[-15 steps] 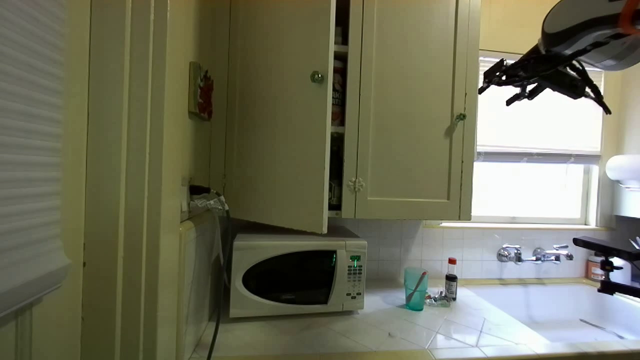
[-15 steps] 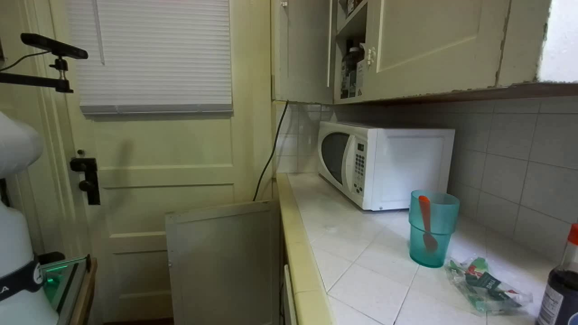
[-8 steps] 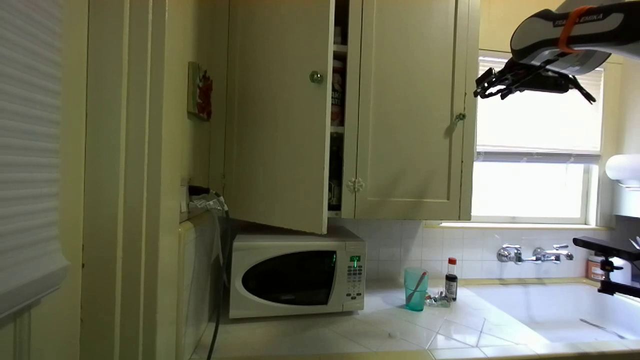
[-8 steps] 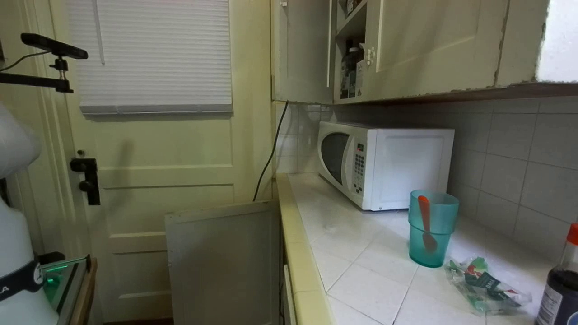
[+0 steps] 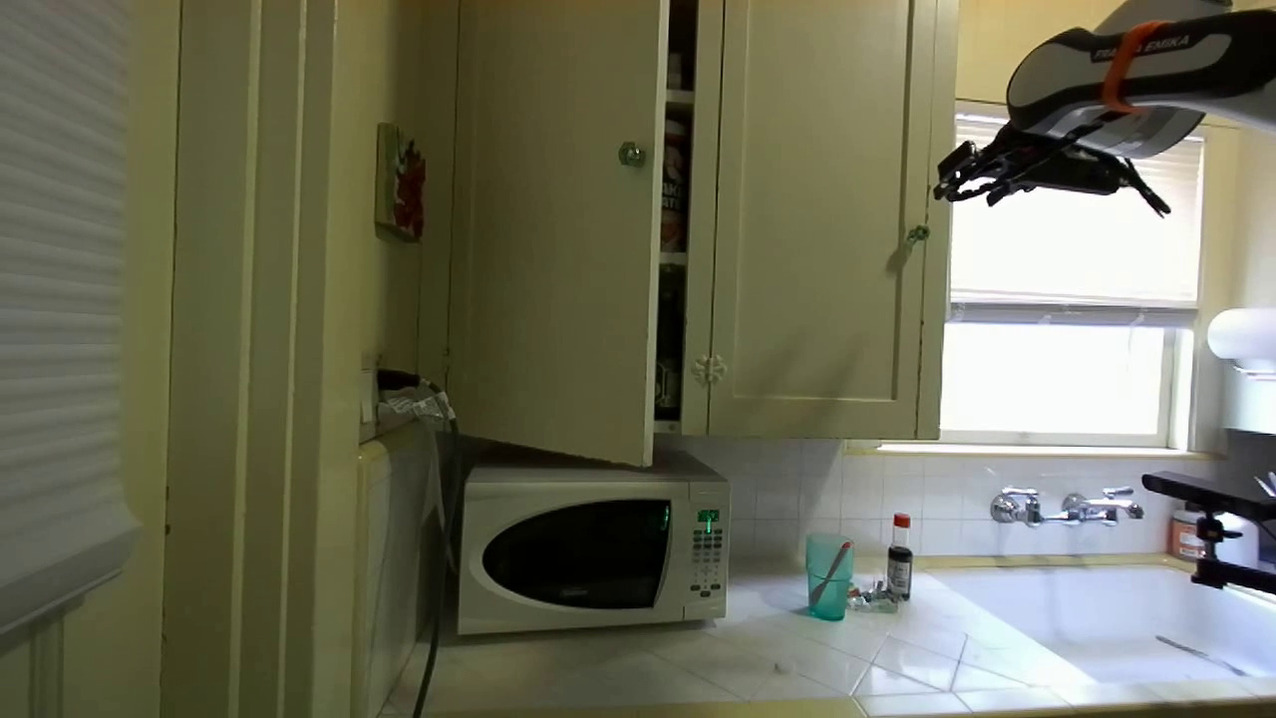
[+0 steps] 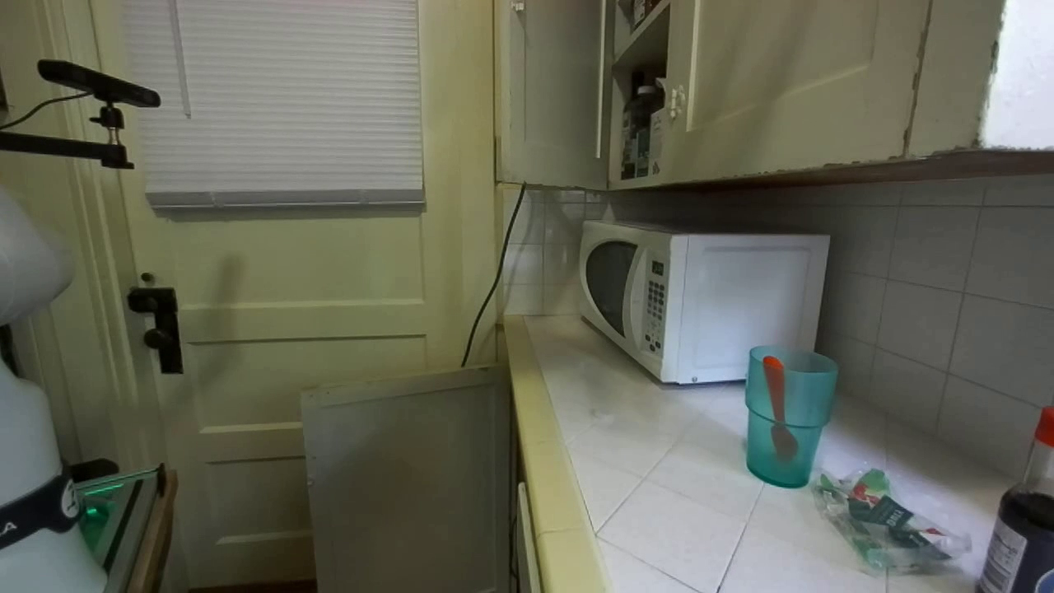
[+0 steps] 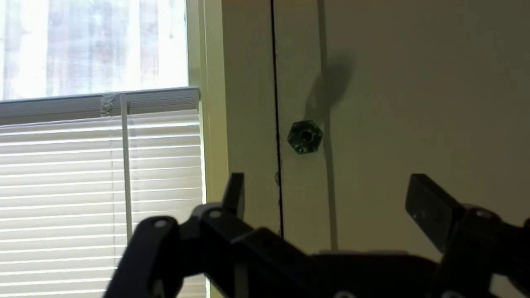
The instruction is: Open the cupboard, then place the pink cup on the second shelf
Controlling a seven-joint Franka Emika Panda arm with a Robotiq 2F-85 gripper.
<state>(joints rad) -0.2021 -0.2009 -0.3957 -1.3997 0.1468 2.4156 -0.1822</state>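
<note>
Hanging in front of the window [image 5: 1077, 269] in an exterior view, the pincer [image 7: 326, 184] is holding its fingers [image 7: 430, 211] wide apart. In the wrist view a knob [image 7: 305, 137] is showing past the tips, in line with the gap and clear of both. That knob is sitting on the window-side door [image 5: 817, 219], which is lying flush with the front of the cupboard [image 5: 704, 199]. The cupboard itself is hanging over the counter [image 6: 650, 511], and its microwave-side door [image 5: 558, 269] is standing ajar, leaving a slit where shelves [image 5: 680, 97] are showing, a canister [image 5: 675, 189] among the goods on them. Below that door the microwave [image 5: 588, 479] is resting on the counter. Near it a blue-green cup [image 6: 811, 403] is standing upright, with an orange spoon [image 6: 774, 383] leaning inside. A crumpled clear packet [image 6: 889, 523] is lying between the cup and a dark sauce bottle [image 5: 900, 573] with a red cap. Farther along, taps [image 5: 1067, 509] are jutting from the tiles over the sink [image 5: 1047, 603], where a thin object [image 5: 1201, 655] is lying, too small to make out.
</note>
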